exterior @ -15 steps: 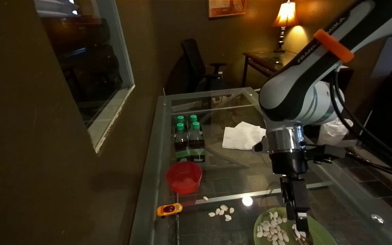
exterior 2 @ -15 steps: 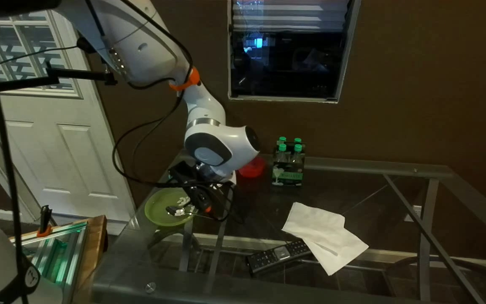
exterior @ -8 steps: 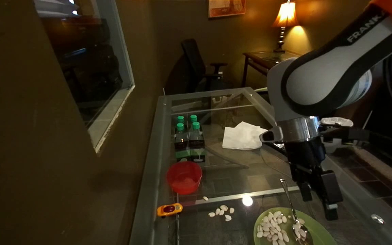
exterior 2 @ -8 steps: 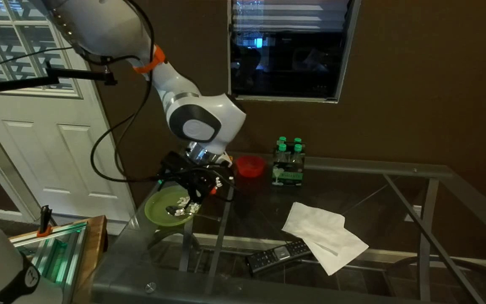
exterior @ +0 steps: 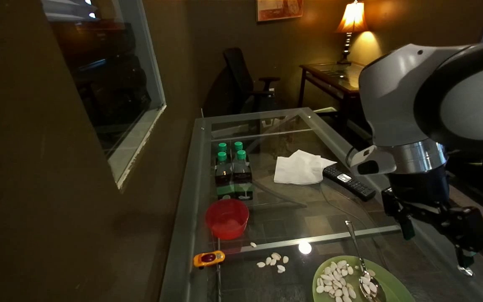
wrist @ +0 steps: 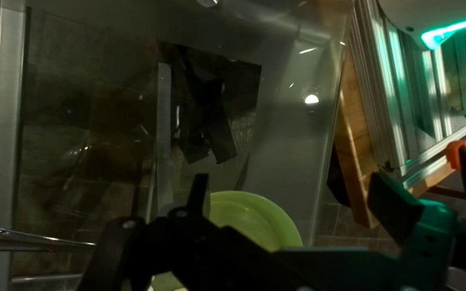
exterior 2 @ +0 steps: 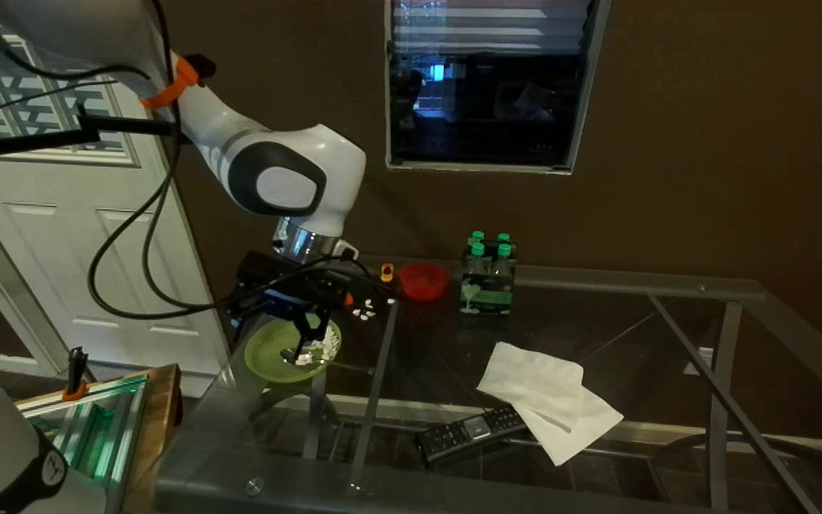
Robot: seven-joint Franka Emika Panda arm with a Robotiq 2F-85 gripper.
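My gripper (exterior: 437, 245) stands open with nothing between its fingers, raised above the glass table near the green plate (exterior: 396, 289). In the wrist view, the jaws spread wide and part of the plate (wrist: 257, 218) shows between and below them. A metal spoon (exterior: 355, 241) rests on the plate, its handle reaching out over the rim. White oval pieces lie in the spoon's bowl, and a pile of white pieces (exterior: 336, 281) lies beside it. The gripper (exterior 2: 270, 339) hangs over the plate (exterior 2: 262, 357) in an exterior view and partly hides it.
A red bowl (exterior: 227, 218), a yellow toy car (exterior: 209, 259) and a carton of green-capped bottles (exterior: 233, 180) stand along the wall side. Several loose white pieces (exterior: 273, 258) lie between. White napkins (exterior 2: 550, 400) and a black remote (exterior 2: 472, 432) lie farther along. A wooden bench (wrist: 356, 161) adjoins the table edge.
The gripper has risen and moved away from the spoon, rightward in one exterior picture and leftward in the other, and has turned. The spoon handle and remote are uncovered; the spoon stayed on the plate.
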